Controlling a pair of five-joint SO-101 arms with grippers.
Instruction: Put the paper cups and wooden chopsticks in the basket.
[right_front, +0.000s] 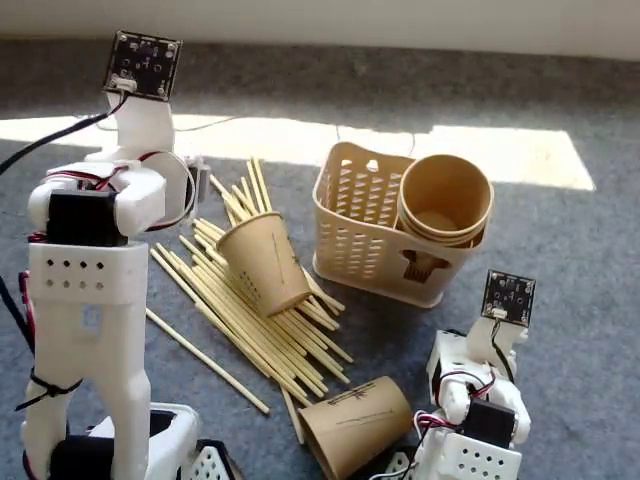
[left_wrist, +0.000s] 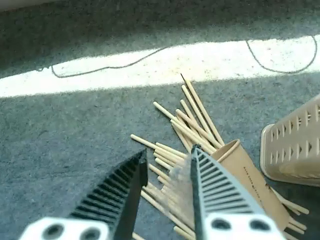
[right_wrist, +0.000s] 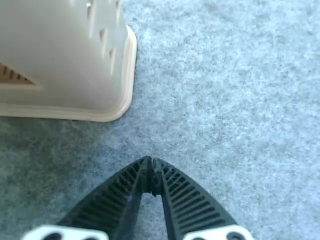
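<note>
Wooden chopsticks (right_front: 250, 320) lay slanting mid-carpet (right_front: 580, 300) under a tipped cup (right_front: 265, 262), just ahead of the nearer left gripper (left_wrist: 168, 152), jaws parted, while the right gripper (right_wrist: 151, 162), tips together, sat beside the basket (right_front: 360, 250).

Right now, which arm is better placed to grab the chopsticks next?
Left. Its gripper hangs open over the chopsticks, beside the fallen paper cup. The right gripper is shut over carpet by the basket.
</note>
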